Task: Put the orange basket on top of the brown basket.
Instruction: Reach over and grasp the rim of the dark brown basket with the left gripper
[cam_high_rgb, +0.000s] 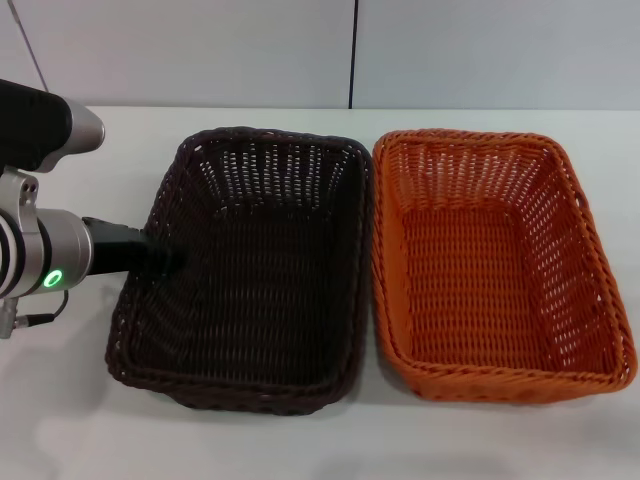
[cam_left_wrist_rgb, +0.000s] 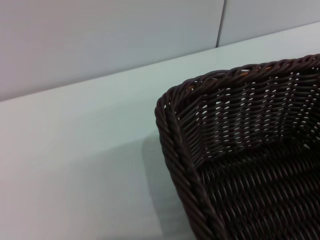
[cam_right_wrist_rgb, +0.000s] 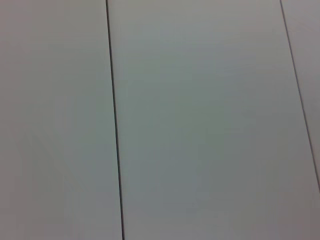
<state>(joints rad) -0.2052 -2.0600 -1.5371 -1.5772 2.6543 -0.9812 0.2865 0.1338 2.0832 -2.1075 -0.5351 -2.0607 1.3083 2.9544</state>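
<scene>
The brown basket (cam_high_rgb: 245, 270) stands on the white table at the centre left, empty and upright. The orange basket (cam_high_rgb: 495, 265) stands right beside it on the right, their long rims touching or nearly so. My left gripper (cam_high_rgb: 160, 255) reaches in from the left at the brown basket's left rim; its dark fingers blend with the weave. The left wrist view shows a corner of the brown basket (cam_left_wrist_rgb: 240, 150) close up. My right gripper is out of view; its wrist view shows only a pale panelled wall.
The white table (cam_high_rgb: 60, 400) runs around both baskets, with a pale wall (cam_high_rgb: 200, 50) behind its far edge. The left arm's silver wrist (cam_high_rgb: 40, 260) with a green light sits at the left edge.
</scene>
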